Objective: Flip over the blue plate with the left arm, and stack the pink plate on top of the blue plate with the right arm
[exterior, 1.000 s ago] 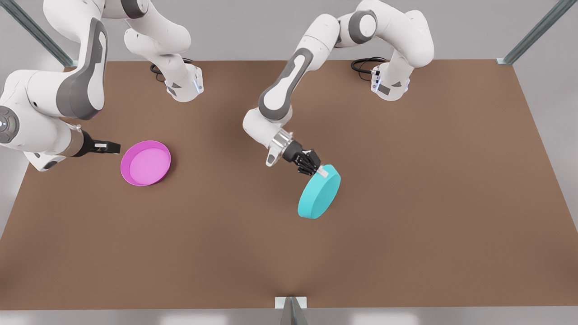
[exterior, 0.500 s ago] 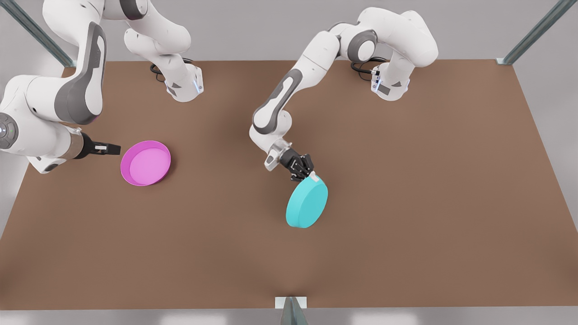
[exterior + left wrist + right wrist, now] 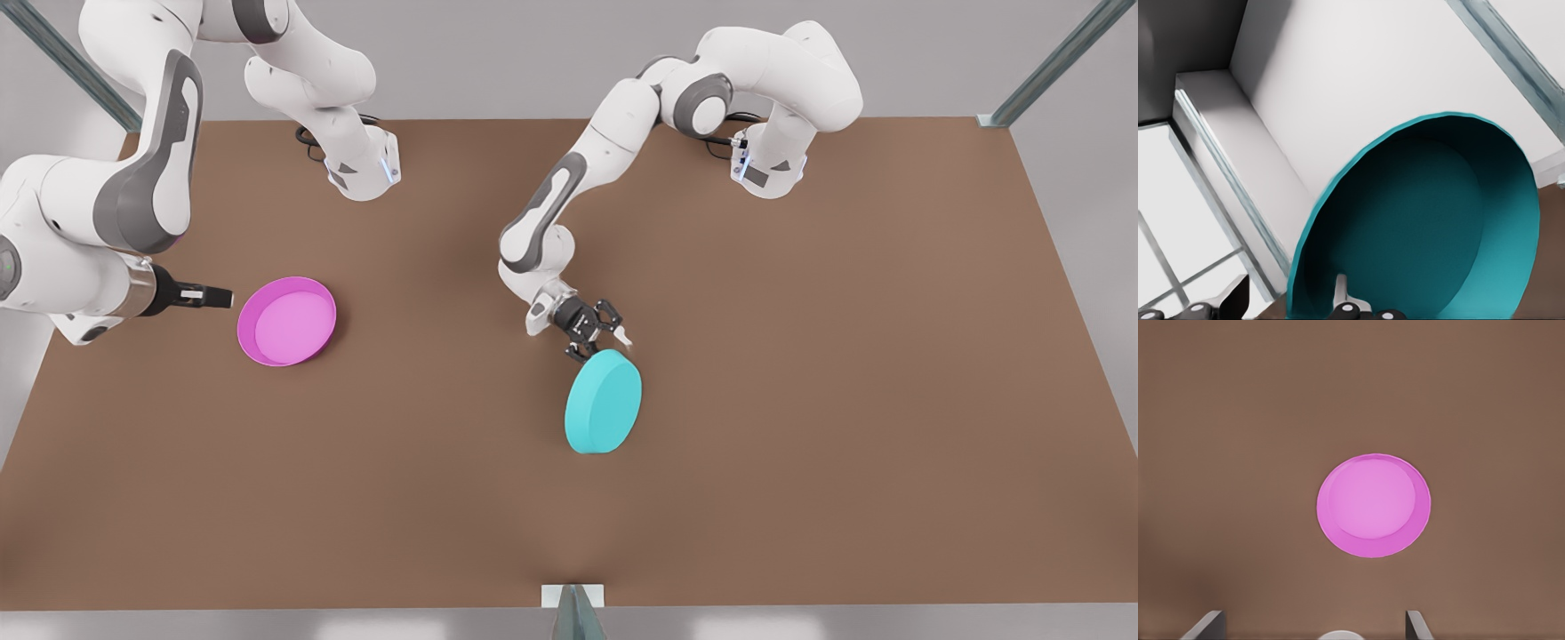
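The blue plate [image 3: 603, 402] is turned base-up and tilted, near the table's middle. My left gripper [image 3: 597, 340] sits at its far rim with the fingers spread open. In the left wrist view the blue plate's [image 3: 1425, 227] dark hollow inside faces the camera, and the rim passes between my left gripper's [image 3: 1290, 301] parted fingers. The pink plate [image 3: 286, 321] lies hollow side up at the front view's left. My right gripper [image 3: 218, 296] hovers just beside it, open. In the right wrist view the pink plate [image 3: 1373, 505] lies ahead of my right gripper [image 3: 1313, 627].
The brown table [image 3: 800, 400] stretches wide at the front view's right and along the front. Both arm bases [image 3: 360, 169] stand at the back edge. A metal post [image 3: 573, 609] rises at the front edge's middle, and frame struts [image 3: 1049, 67] cross the back corners.
The left arm swung the blue plate lower and toward the front view's left, turning it further over, then spread its fingers off the rim. The right arm barely shifted.
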